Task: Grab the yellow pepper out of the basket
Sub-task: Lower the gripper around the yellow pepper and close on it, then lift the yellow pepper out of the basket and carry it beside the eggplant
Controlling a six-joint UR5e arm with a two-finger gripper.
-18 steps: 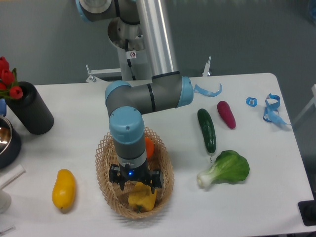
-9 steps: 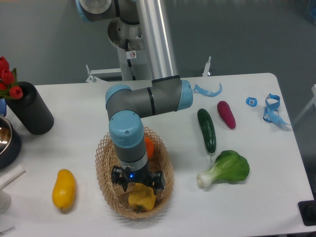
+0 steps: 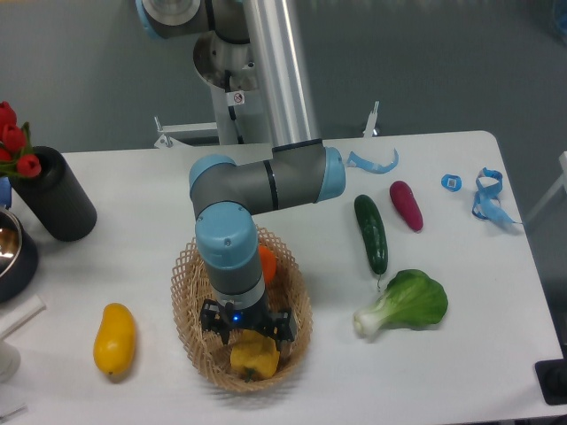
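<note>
The yellow pepper (image 3: 252, 356) lies in the front part of the tan wicker basket (image 3: 190, 332). My gripper (image 3: 247, 341) points straight down into the basket, right over the pepper's top. Its black fingers are in plain view and spread wide open, not closed on the pepper. An orange fruit (image 3: 267, 263) shows in the basket behind the arm.
A smooth yellow mango-like fruit (image 3: 115, 339) lies left of the basket. A cucumber (image 3: 371, 233), a purple vegetable (image 3: 407, 204) and a leafy green (image 3: 409, 303) lie to the right. A black vase (image 3: 55, 195) with red tulips and a metal bowl (image 3: 11, 251) stand at the far left.
My gripper has sunk lower into the basket, closer onto the yellow pepper. The pepper and the other objects have not moved.
</note>
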